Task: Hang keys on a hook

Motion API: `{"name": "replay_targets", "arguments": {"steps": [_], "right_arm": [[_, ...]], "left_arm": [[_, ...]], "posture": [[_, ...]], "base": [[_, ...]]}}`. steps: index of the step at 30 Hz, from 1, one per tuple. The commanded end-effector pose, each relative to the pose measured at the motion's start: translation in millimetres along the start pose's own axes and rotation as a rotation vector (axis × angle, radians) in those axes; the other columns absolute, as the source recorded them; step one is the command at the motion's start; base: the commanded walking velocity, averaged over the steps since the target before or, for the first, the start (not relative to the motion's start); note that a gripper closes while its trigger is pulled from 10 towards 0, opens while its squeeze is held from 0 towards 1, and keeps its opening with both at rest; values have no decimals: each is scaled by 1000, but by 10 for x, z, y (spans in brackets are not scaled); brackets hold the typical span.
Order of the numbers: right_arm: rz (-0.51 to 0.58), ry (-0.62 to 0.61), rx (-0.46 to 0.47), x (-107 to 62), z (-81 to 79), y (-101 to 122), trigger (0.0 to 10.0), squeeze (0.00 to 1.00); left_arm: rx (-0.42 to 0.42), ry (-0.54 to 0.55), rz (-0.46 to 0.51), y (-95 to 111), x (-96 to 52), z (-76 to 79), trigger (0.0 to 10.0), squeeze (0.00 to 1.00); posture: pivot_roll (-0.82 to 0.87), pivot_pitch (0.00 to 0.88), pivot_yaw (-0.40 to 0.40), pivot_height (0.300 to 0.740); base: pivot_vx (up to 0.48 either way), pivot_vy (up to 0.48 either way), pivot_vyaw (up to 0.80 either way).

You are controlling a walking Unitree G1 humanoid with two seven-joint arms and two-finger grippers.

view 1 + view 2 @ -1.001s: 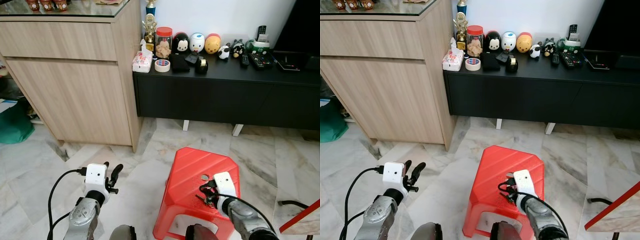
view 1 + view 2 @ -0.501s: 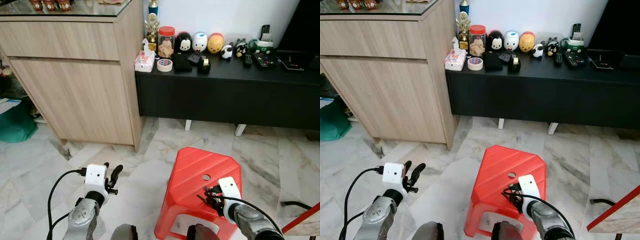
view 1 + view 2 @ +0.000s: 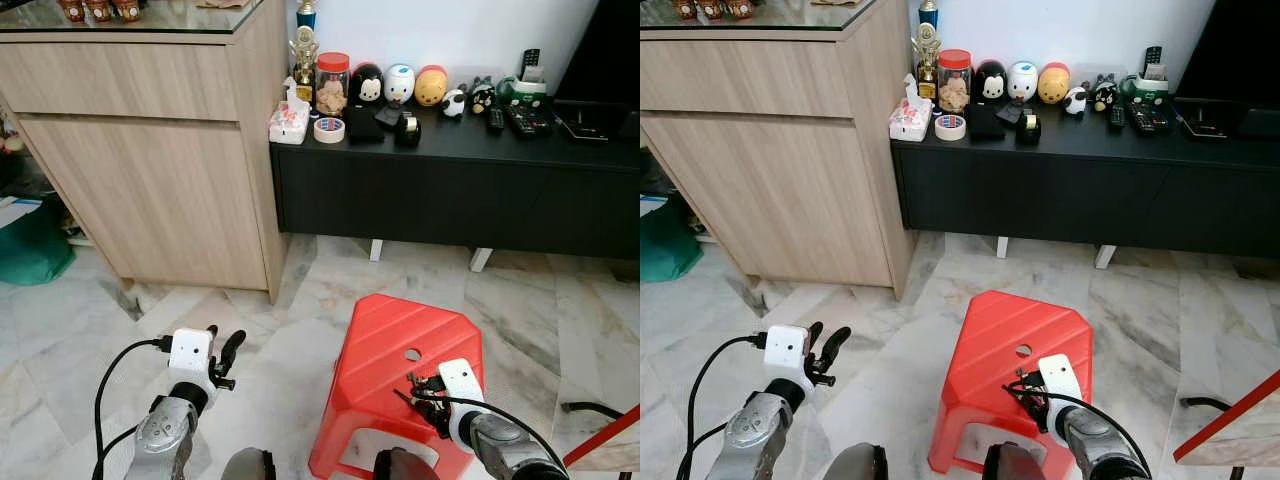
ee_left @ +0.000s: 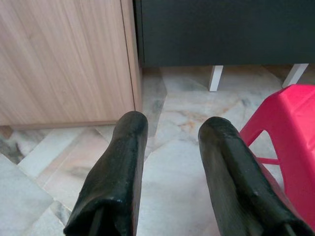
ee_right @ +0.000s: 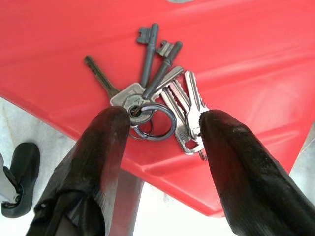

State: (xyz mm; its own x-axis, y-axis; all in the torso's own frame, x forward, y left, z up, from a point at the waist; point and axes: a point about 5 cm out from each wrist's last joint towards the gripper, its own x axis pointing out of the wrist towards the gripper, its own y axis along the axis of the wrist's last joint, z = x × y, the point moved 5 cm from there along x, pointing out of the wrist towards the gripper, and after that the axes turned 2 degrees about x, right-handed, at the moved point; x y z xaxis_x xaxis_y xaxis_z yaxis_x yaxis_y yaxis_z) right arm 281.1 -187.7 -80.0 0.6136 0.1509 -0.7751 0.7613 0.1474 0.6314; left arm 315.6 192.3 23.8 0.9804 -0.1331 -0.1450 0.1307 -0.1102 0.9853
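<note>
Two right pincer (image 5: pixel 160 132) fingers straddling keys (image 5: pixel 160 105), red stool (image 3: pixel 390 340)

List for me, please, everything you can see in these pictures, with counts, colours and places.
keys: one bunch, silver and dark grey, lying on the stool's near edge
stool: one, red, on the marble floor
cabinet: one, light wood, left
TV console: one, black, against the wall
jar: one, red lid, on the console
tape roll: one, white, on the console
round figurines: three, black, white and yellow, on the console
remotes: several, black, console's right end
left hand: open, over the floor
right hand: open, fingers either side of the keys
</note>
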Motion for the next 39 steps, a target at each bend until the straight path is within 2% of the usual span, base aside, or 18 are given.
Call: {"name": "replay_targets", "arguments": {"steps": [1,5,6,7,8,20,24,27,31,36,39], "right_arm": [[-15,3,11,2,-10,-40,10000,0],[-26,13,17,6,-46,-86,10000,0],[-27,14,17,7,-51,-90,7451,0],[-25,15,19,8,-55,-90,1647,0],[-22,18,28,9,-65,-92,0,0],[-21,28,41,21,-135,-137,0,0],[12,22,48,26,-143,-83,0,0],[86,38,74,31,-179,59,0,0],[91,47,91,37,-206,75,0,0],[102,106,75,46,-323,88,0,0],[120,101,69,43,-318,116,0,0]], "left_arm": [[10,-7,-17,-28,-18,-3,10000,0],[14,-8,-19,-31,-20,-7,10000,0],[15,-8,-19,-31,-19,-7,10000,0],[15,-9,-19,-30,-19,-6,10000,0],[16,-10,-20,-30,-18,-6,10000,0],[28,-17,-28,-46,-22,5,10000,0],[28,-19,-30,-51,-24,12,10000,0],[27,-20,-31,-55,-23,17,10000,0],[27,-21,-32,-58,-24,20,10000,0],[34,-24,-36,-68,-23,32,10000,0],[41,-27,-39,-78,-28,36,10000,0]], "posture": [[80,47,-27,628],[82,47,-25,628],[82,47,-25,628],[82,47,-25,628],[83,46,-23,628],[86,51,-22,628],[86,51,-22,628],[86,51,-22,628],[83,50,-21,628],[85,49,-22,628],[84,50,-24,628]], "base": [[0,0,0],[0,0,0],[0,0,0],[0,0,0],[0,0,0],[0,0,0],[0,0,0],[0,0,0],[0,0,0],[0,0,0],[0,0,0]]}}
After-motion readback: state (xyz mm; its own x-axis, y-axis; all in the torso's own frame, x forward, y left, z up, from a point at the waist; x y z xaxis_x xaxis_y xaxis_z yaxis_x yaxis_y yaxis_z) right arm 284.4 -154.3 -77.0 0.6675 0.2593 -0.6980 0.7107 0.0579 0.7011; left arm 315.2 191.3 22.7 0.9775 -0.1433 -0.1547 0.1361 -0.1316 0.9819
